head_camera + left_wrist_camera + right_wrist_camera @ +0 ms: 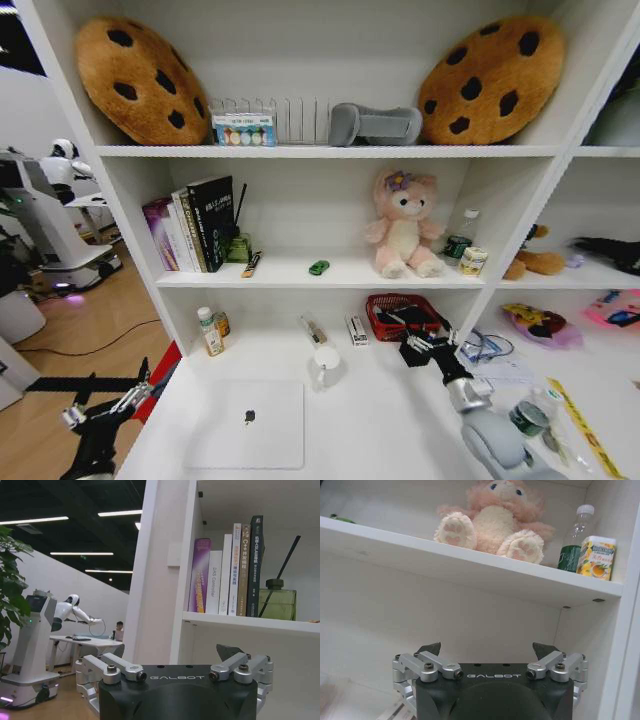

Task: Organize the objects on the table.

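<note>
- Black-and-silver left gripper (105, 405) low at the desk's left edge, out over the wood floor, fingers spread apart and holding nothing; in the left wrist view the same gripper (180, 667) faces the shelving's side panel with its fingers wide.
- Upright row of books (190, 228) on the middle shelf at left, with a green glass reed diffuser (238, 245) just beside them.
- Dark pen (251, 264) lying on that shelf to the right of the diffuser.
- Slim silver closed laptop (246, 424) flat on the long white desk top (370, 430), near the front edge, left of centre.
- Tiny green toy car (319, 267) on the middle shelf, between the pen and the pink plush bunny (402, 225).
- Small white cup (325, 364) on the desk behind the laptop's right corner.
- Red wire basket (403, 315) at the back of the desk, under the bunny.
- Black-and-silver right gripper (428, 342) raised just in front of the basket, fingers apart and empty; in the right wrist view the gripper (490, 652) sits below the shelf, fingers spread.
- Green bottle (574, 540) and yellow-labelled tin (596, 556) on the shelf right of the bunny.
</note>
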Tool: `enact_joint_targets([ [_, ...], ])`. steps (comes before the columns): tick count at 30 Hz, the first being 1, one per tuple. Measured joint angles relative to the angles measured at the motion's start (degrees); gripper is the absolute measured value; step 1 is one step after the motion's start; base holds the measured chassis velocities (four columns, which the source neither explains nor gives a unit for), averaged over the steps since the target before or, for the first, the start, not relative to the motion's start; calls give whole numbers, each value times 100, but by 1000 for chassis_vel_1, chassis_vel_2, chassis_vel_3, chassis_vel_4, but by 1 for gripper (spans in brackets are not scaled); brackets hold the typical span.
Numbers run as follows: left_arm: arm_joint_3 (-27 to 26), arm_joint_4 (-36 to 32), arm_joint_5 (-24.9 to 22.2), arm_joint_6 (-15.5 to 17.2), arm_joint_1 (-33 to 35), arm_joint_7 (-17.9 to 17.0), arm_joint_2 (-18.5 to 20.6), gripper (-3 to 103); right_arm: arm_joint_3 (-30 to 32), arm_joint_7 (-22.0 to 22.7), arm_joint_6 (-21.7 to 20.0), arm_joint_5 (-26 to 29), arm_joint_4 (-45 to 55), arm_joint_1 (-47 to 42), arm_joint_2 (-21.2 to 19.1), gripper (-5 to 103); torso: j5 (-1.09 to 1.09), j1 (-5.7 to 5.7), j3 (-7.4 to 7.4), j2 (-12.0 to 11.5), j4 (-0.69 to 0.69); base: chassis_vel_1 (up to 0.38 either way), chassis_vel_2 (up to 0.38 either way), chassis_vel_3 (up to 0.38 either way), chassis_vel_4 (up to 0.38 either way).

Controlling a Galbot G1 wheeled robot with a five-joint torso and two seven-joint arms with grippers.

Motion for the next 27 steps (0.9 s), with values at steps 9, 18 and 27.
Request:
enact_joint_targets([
  [9, -52, 73, -99, -284, 145, 159, -87, 100, 807, -276, 385, 364, 966, -1607, 509, 100, -1, 0, 0, 0, 1, 0, 0, 0, 0],
  [18, -97, 170, -172, -409, 127, 170, -144, 100, 1311, -251, 587, 416, 1800, -2431, 1361, 100, -2, 0, 0, 1, 0, 0, 0, 0, 0],
  [27, -166, 325, -291, -553, 162, 177, -163, 100, 1605, -250, 715, 408, 1611, -2344, 1514, 100, -1, 1, 1, -1, 2, 0, 0, 0, 0],
])
